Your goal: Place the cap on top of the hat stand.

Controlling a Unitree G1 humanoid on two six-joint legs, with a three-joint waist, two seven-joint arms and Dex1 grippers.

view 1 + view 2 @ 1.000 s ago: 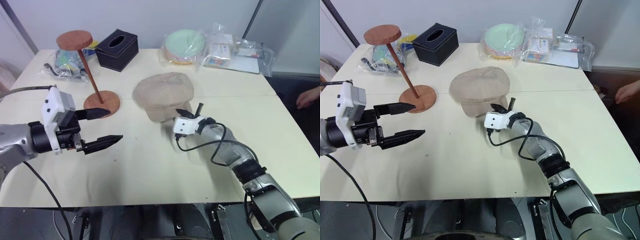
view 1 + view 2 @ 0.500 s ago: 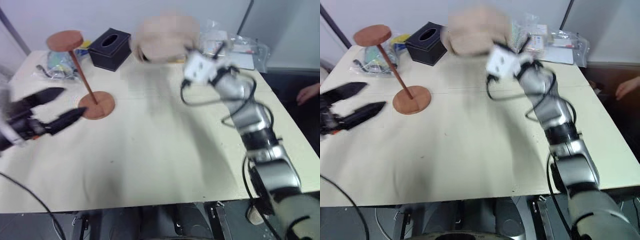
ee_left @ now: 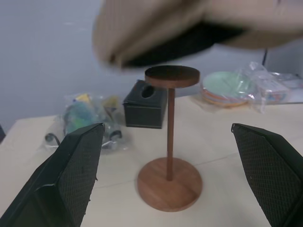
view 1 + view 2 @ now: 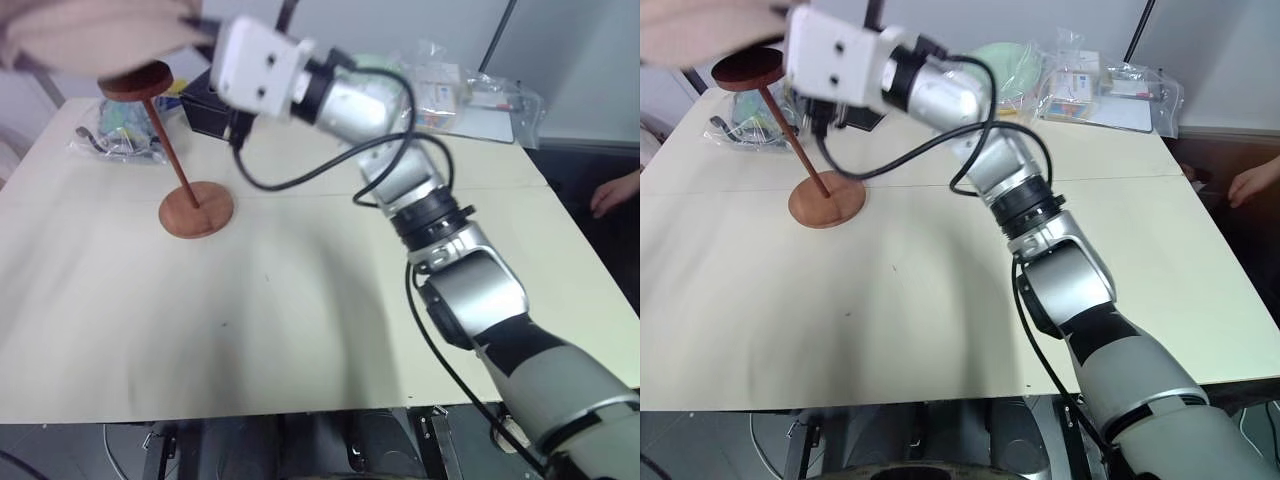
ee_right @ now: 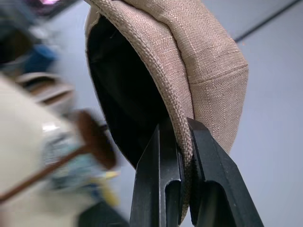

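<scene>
Nearest: left hand (image 3: 165, 189), black fingers (image 3: 71, 175) spread wide, nothing between them, aimed at the hat stand (image 3: 170, 142) with bare tabletop (image 4: 300, 320) in the gap.

Hat stand upright on the tabletop: round reddish-brown base, thin rod leaning slightly, small disc top. No object resting on the disc.

Just above the hat stand's disc, held in the air: the cap (image 5: 189, 61), beige fabric, dark lining facing down toward the disc, not touching it. Right hand (image 5: 182, 146) clamped tight on the cap's rim, fabric pinched between the two black fingers; right arm stretched across the tabletop, a black cable looping along it.

Behind the hat stand: black tissue box (image 3: 144, 106), close to the rod. Beside the hat stand, on the robot's left: clear plastic bag (image 3: 85, 113) with colourful contents.

Further back and to the right of the hat stand: pale green plates (image 3: 227, 87) in plastic wrap, then more clear bags (image 4: 470, 95) with papers.

Well right of the hat stand, past the tabletop's edge: a person's hand (image 4: 615, 190).
</scene>
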